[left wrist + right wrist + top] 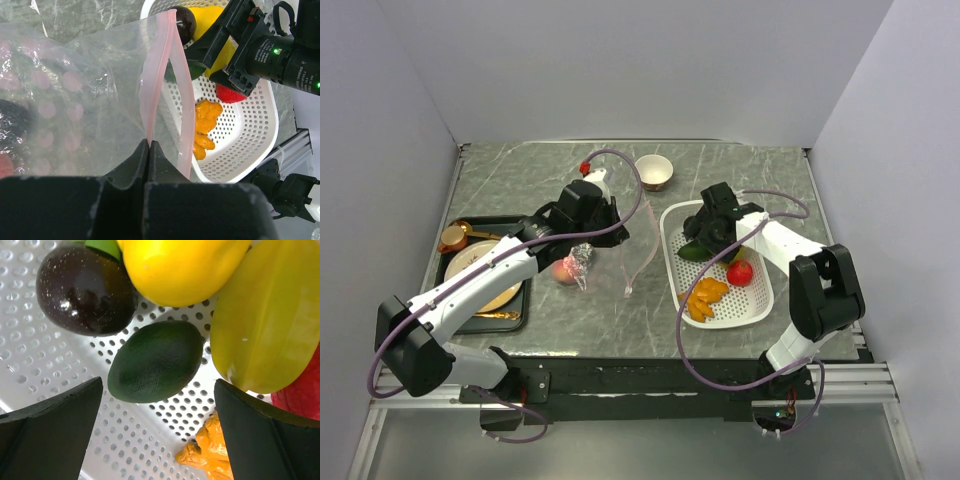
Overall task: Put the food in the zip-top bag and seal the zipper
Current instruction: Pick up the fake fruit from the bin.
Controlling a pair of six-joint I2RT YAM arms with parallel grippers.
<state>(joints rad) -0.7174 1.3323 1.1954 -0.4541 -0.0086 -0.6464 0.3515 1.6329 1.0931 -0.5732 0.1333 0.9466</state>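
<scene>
My left gripper (pixel 149 145) is shut on one lip of the pale pink zipper (pixel 151 95) and holds the clear zip-top bag (pixel 605 248) up with its mouth open toward the basket. A pink piece of food (pixel 564 271) lies in the bag. My right gripper (pixel 159 415) is open just above the white basket (pixel 756 300), its fingers either side of a dark green piece (pixel 156 361). Beside it lie a dark brown piece (pixel 85 287), a yellow piece (pixel 180 267) and a yellow-green piece (pixel 265 325). A red piece (pixel 741 272) and an orange piece (pixel 705 297) lie nearer in the basket.
A black tray (pixel 456 266) with gold dishes stands at the left. A cream bowl (pixel 654 171) stands at the back. A small red cable plug is on my left arm.
</scene>
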